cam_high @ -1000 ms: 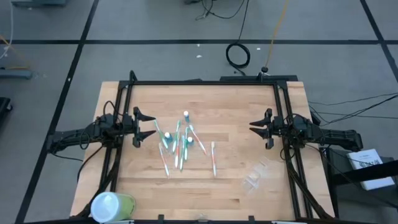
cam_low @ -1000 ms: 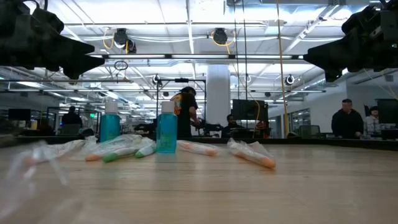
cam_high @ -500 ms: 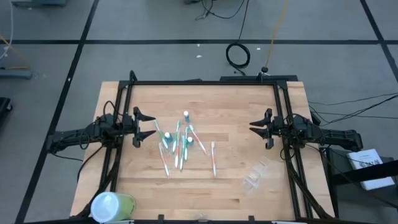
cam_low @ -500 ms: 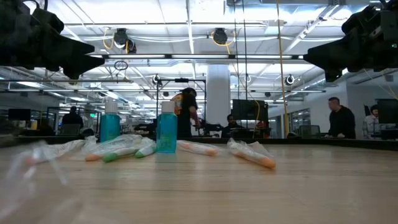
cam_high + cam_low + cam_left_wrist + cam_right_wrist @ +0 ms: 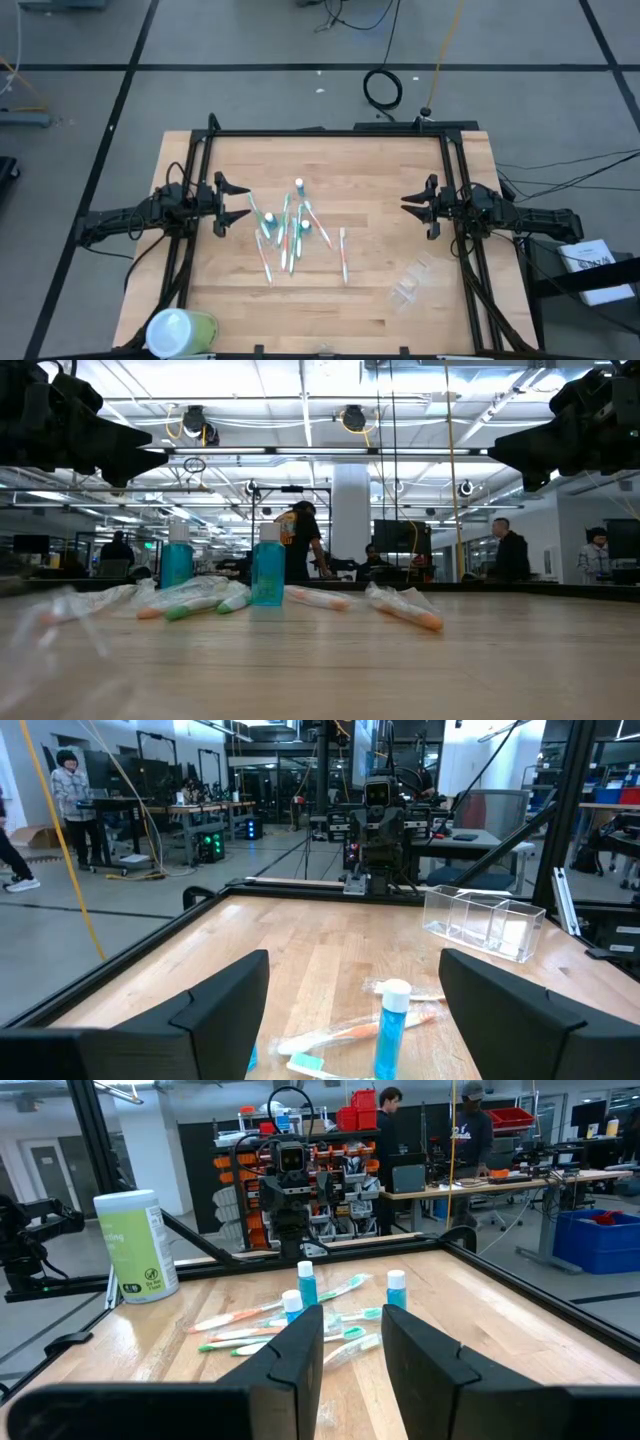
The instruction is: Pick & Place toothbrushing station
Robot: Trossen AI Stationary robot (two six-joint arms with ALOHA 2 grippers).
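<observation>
Wooden tabletop (image 5: 370,170): your toothbrushes (image 5: 290,240) and teal tubes (image 5: 299,192) lie mid-table; the clear holder (image 5: 408,282) sits near the right edge. Left claw (image 5: 238,202) and right claw (image 5: 412,205) hover spread apart, empty.

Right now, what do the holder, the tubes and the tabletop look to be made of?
Holder: clear rigid plastic, apparently; see-through walls with glossy edges.
Tubes: teal translucent plastic with white caps, likely; slight sheen.
Tabletop: light wood, butcher-block style; visible strips and grain, satin finish.
</observation>
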